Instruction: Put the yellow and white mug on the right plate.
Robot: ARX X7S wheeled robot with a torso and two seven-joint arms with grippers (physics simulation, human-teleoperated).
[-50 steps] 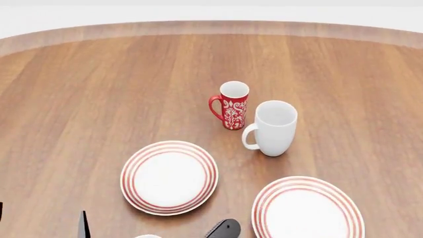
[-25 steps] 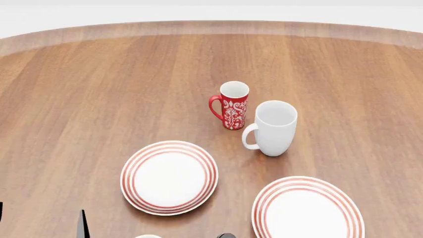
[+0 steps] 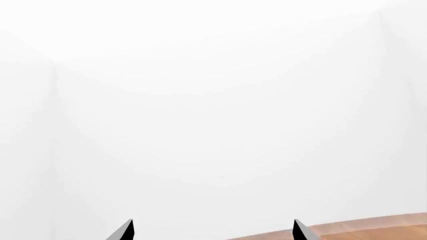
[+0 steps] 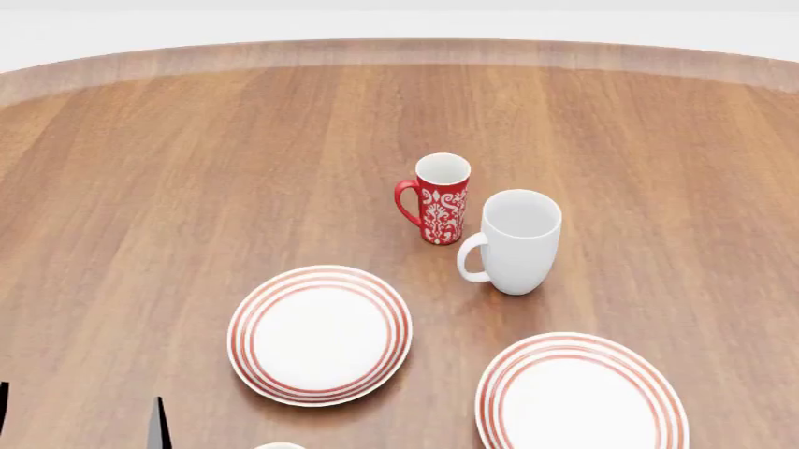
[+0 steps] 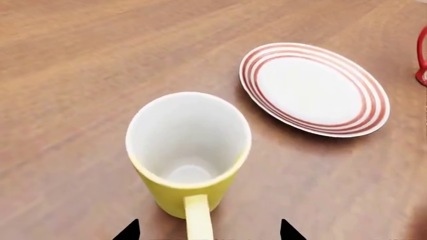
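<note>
Your right gripper (image 5: 207, 232) stands open, its two tips on either side of the yellow loop handle of the short yellow and white mug (image 5: 189, 150), upright on the wooden counter (image 5: 80, 60). If you close off-centre, the mug may tip. The ringed white plate (image 5: 313, 89) beside it may be the left one; do not confuse it with the right plate (image 4: 578, 393).

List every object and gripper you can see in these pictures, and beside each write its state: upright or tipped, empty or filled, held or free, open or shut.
yellow and white mug: upright, empty, on the table, not held.
right plate: flat, bare.
left plate: flat, bare.
red mug: upright, free.
white mug: upright, free, beside the red mug.
right gripper: open, fingertips either side of the yellow handle.
left gripper: open, holding nothing.
</note>
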